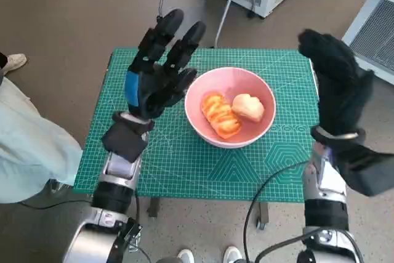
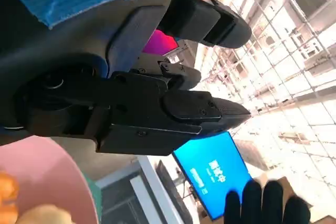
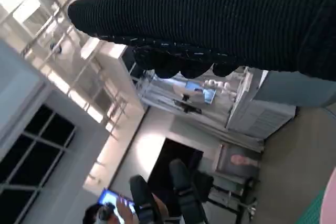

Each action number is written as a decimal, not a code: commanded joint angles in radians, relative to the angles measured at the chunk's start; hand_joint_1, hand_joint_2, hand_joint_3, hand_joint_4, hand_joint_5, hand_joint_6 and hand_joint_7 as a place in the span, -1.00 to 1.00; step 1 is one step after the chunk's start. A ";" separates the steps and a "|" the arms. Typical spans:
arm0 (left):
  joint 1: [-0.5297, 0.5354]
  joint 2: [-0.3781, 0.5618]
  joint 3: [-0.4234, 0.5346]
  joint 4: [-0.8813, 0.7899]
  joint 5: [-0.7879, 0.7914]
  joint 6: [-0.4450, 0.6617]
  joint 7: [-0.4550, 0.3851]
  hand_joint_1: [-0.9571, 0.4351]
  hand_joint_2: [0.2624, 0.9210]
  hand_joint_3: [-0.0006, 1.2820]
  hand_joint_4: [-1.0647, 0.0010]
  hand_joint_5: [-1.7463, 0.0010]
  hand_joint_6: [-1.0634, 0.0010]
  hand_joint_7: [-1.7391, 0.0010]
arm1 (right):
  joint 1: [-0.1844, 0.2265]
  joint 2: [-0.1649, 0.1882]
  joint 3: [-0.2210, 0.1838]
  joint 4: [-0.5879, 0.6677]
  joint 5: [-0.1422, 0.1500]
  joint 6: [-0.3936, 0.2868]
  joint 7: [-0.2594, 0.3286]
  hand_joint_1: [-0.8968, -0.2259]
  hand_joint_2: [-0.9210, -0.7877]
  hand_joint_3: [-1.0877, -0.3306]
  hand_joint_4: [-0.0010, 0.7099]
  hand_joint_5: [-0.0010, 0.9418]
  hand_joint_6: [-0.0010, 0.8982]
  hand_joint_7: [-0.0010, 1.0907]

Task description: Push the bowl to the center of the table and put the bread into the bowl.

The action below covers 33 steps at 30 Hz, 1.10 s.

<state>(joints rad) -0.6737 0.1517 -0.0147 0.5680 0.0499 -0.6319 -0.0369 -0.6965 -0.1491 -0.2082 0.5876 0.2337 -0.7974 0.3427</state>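
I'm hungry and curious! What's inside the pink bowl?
Inside the pink bowl lie two pieces of bread: an orange ridged one and a paler one beside it. The bowl floor beneath them is covered.

Head view: even, soft overhead light, well exposed, sharp at center; slight wide-angle bending twd edges. Soft shadow of left hand [image 1: 161, 69] on green mat [image 1: 184, 158], faint shading inside pink bowl [image 1: 230, 106]. Left wrist view: strong backlight from ceiling, grid blown out to white on one side, hand close-up dark and low-detail, bowl rim soft/out of focus, blue screen [image 2: 212, 174] glows. Right wrist view: glove [image 3: 220, 19] underexposed, bright window glare, bg soft and hazy.
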 commanded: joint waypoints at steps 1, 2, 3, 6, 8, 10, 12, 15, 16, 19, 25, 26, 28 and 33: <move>0.011 0.006 0.013 -0.023 0.022 -0.043 0.018 -0.04 1.00 -0.70 0.10 0.98 0.27 0.65 | -0.004 0.009 0.018 -0.008 -0.011 0.041 -0.015 -0.22 -1.00 -0.24 0.07 -1.00 -0.86 0.42; 0.013 0.006 0.015 -0.023 0.025 -0.047 0.020 -0.04 1.00 -0.70 0.11 0.99 0.29 0.65 | -0.004 0.010 0.022 -0.014 -0.009 0.049 -0.015 -0.21 -1.00 -0.24 0.06 -1.00 -0.87 0.42; 0.016 0.005 0.017 -0.026 0.027 -0.047 0.022 -0.04 1.00 -0.70 0.11 0.99 0.29 0.64 | -0.006 0.012 0.027 -0.022 -0.008 0.058 -0.015 -0.21 -1.00 -0.24 0.06 -1.00 -0.88 0.43; 0.021 0.005 0.020 -0.035 0.029 -0.043 0.024 -0.02 1.00 -0.68 0.15 0.99 0.34 0.63 | -0.007 0.013 0.037 -0.041 -0.007 0.081 -0.016 -0.20 -1.00 -0.24 0.03 -1.00 -0.90 0.43; 0.027 0.003 0.022 -0.045 0.022 -0.037 0.018 -0.01 1.00 -0.66 0.17 1.00 0.39 0.59 | -0.007 0.013 0.042 -0.056 -0.011 0.094 -0.020 -0.20 -1.00 -0.23 0.01 -1.00 -0.91 0.44; 0.031 0.003 0.023 -0.052 0.016 -0.036 0.011 -0.01 1.00 -0.64 0.18 1.00 0.41 0.57 | -0.009 0.011 0.045 -0.064 -0.015 0.103 -0.023 -0.20 -1.00 -0.23 0.00 -1.00 -0.92 0.44; 0.035 0.004 0.025 -0.059 0.010 -0.034 0.005 -0.01 1.00 -0.63 0.18 1.00 0.42 0.56 | -0.011 0.010 0.048 -0.069 -0.017 0.111 -0.025 -0.20 -1.00 -0.22 0.00 -1.00 -0.92 0.44; 0.041 0.005 0.029 -0.073 -0.001 -0.029 -0.005 -0.01 1.00 -0.61 0.18 1.00 0.43 0.55 | -0.011 0.008 0.050 -0.076 -0.015 0.125 -0.028 -0.20 -1.00 -0.21 0.00 -1.00 -0.92 0.44; 0.041 0.005 0.030 -0.075 -0.003 -0.027 -0.008 -0.01 1.00 -0.61 0.19 1.00 0.43 0.54 | -0.012 0.008 0.050 -0.077 -0.014 0.128 -0.029 -0.20 -1.00 -0.20 0.00 -1.00 -0.92 0.44; 0.043 0.007 0.034 -0.079 -0.005 -0.024 -0.011 0.00 1.00 -0.61 0.18 1.00 0.44 0.53 | -0.009 0.008 0.049 -0.079 -0.009 0.137 -0.031 -0.22 -1.00 -0.18 0.00 -1.00 -0.92 0.45; 0.048 0.010 0.043 -0.078 -0.010 -0.032 -0.023 -0.02 1.00 -0.61 0.14 0.99 0.49 0.42 | 0.000 0.008 0.048 -0.081 -0.022 0.135 -0.046 -0.25 -1.00 -0.12 -0.01 -1.00 -0.90 0.45; 0.050 0.010 0.044 -0.078 -0.011 -0.034 -0.024 -0.02 1.00 -0.61 0.14 0.99 0.49 0.40 | 0.002 0.007 0.049 -0.080 -0.025 0.133 -0.048 -0.26 -1.00 -0.12 -0.01 -1.00 -0.90 0.45; 0.052 0.008 0.047 -0.079 -0.017 -0.034 -0.028 -0.02 1.00 -0.61 0.13 0.99 0.49 0.38 | 0.007 0.007 0.050 -0.082 -0.030 0.131 -0.053 -0.26 -1.00 -0.11 -0.01 -1.00 -0.90 0.45; 0.060 0.003 0.050 -0.093 -0.028 -0.030 -0.032 -0.01 1.00 -0.60 0.12 0.99 0.48 0.35 | 0.018 0.009 0.053 -0.085 -0.038 0.126 -0.058 -0.28 -1.00 -0.13 0.00 -0.99 -0.91 0.45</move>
<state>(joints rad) -0.6319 0.1560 0.0264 0.4928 0.0373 -0.6616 -0.0657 -0.7093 -0.1426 -0.1569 0.5037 0.2046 -0.6739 0.2922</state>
